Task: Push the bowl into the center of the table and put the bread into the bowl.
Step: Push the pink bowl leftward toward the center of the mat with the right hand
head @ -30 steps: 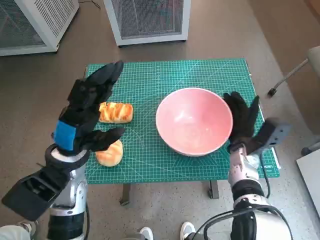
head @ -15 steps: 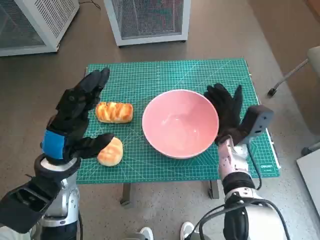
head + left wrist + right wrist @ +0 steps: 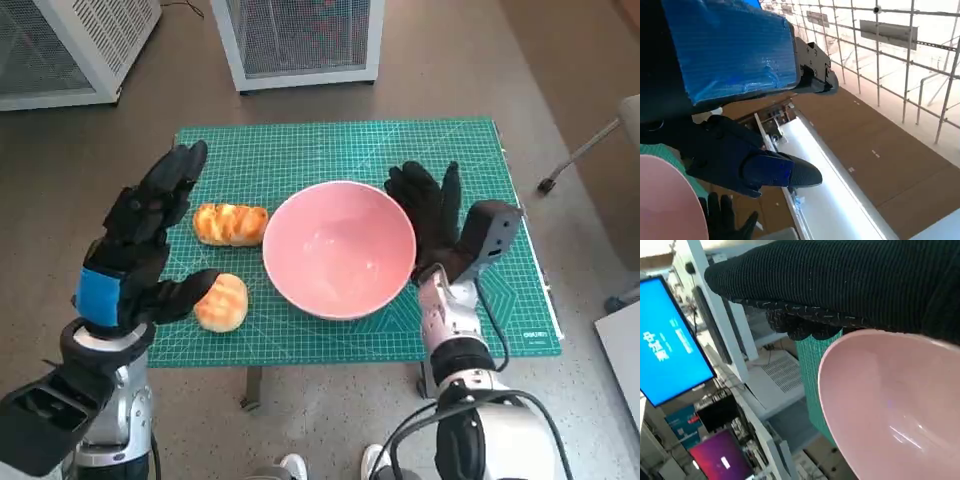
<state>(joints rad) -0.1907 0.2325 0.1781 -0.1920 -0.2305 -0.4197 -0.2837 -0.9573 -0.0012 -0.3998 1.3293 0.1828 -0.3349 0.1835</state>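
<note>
My right hand [image 3: 428,215] in its black knitted glove lies flat against the right side of the pink bowl [image 3: 339,249], fingers straight and close together, touching the rim and holding nothing. In the right wrist view the glove runs along the bowl [image 3: 895,405] rim. The bowl sits upright on the green cutting mat [image 3: 300,155], near the middle of the table, its inside bare.

My left hand [image 3: 140,245], black with blue tape on its back, hovers above the left part of the mat with fingers close together, the thumb standing apart, and nothing in them. Just beside the bowl's left rim lies a ridged oblong bread roll [image 3: 230,224]; a round bread bun [image 3: 221,302] lies nearer to me, with my left thumb reaching over its left edge.

The mat carries a printed grid and small white lettering at its near right corner, too small to read. In the right wrist view a blue screen [image 3: 667,342] shows white characters that I cannot make out. Two white mesh-fronted cabinets [image 3: 300,40] stand on the floor beyond the table.
</note>
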